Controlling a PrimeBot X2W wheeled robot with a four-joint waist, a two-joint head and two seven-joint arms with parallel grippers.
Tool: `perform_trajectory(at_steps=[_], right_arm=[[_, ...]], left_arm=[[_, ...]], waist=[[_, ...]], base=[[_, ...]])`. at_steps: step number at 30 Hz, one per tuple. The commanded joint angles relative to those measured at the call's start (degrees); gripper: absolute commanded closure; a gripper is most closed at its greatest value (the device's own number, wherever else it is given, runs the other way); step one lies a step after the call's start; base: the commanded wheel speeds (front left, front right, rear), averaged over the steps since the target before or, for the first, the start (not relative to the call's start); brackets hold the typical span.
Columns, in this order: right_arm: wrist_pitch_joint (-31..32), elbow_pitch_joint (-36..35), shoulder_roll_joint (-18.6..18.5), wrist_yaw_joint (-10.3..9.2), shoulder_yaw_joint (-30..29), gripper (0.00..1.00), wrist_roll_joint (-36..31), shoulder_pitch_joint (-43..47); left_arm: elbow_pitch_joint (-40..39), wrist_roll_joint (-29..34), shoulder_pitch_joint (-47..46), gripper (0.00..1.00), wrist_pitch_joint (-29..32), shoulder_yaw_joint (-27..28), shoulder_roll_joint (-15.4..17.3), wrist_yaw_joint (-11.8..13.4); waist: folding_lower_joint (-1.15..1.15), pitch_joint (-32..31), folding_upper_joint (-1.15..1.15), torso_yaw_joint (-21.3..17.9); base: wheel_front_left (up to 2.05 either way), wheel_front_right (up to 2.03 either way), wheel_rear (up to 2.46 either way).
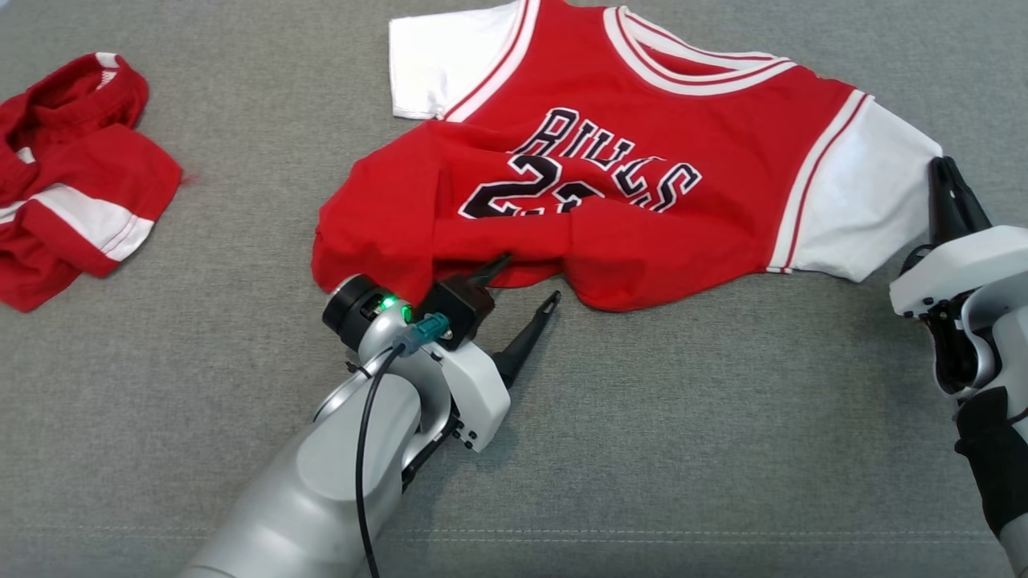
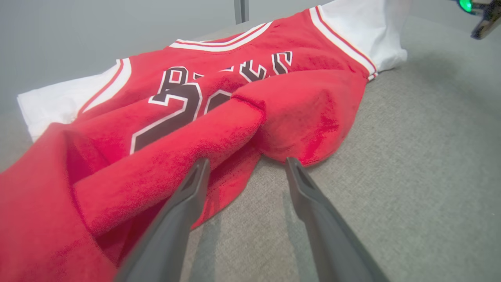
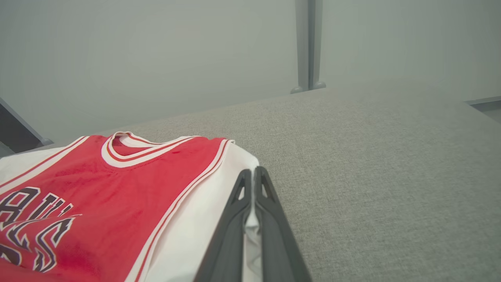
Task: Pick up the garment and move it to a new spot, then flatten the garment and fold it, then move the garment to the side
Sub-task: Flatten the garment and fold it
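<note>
Red jersey [image 1: 610, 193], white sleeves, face up, hem rumpled

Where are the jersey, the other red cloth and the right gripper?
jersey [image 1: 578, 80], head view, red chest above lettering.
other red cloth [image 1: 80, 160], head view, red middle fold.
right gripper [image 3: 253, 172], right wrist view, between its fingertips.

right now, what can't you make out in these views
- Head view: a fold of the jersey covers most of its number's second digit.
- Right wrist view: the right pincer hides how much sleeve it pinches.
- Head view: its left edge cuts off the second red garment.
</note>
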Motion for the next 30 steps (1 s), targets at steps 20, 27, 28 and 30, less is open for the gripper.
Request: perform_trajectory(at_steps=[20, 27, 28, 30], right_arm=[[-0.81, -3.44, 1.97, 0.24, 3.09, 1.0, 0.16, -1.0], [-0.81, -3.37, 2.74, 0.24, 3.88, 1.0, 0.38, -1.24], [-0.81, -3.35, 2.72, 0.24, 3.87, 1.0, 0.42, -1.26], [-0.81, -3.4, 2.5, 0.24, 3.64, 1.0, 0.52, -1.21]], left_arm=[[10.97, -7.09, -8.0, 0.0, 1.46, -7.31, 0.69, 4.23], [13.79, -8.12, -10.15, 0.68, 3.47, -10.32, 0.69, 4.27], [13.9, -8.36, -10.19, 0.79, 3.4, -10.65, 0.69, 4.03], [14.11, -8.56, -10.39, 1.0, 3.07, -11.4, 0.69, 3.64]], waist=[[0.0, 0.81, 0.0, -3.03], [0.0, 1.05, 0.0, -3.72], [0.0, 1.01, 0.0, -3.65], [0.0, 0.89, 0.0, -3.24]], base=[[0.0, 0.0, 0.0], [0.0, 0.0, 0.0], [0.0, 0.0, 0.0], [0.0, 0.0, 0.0]])
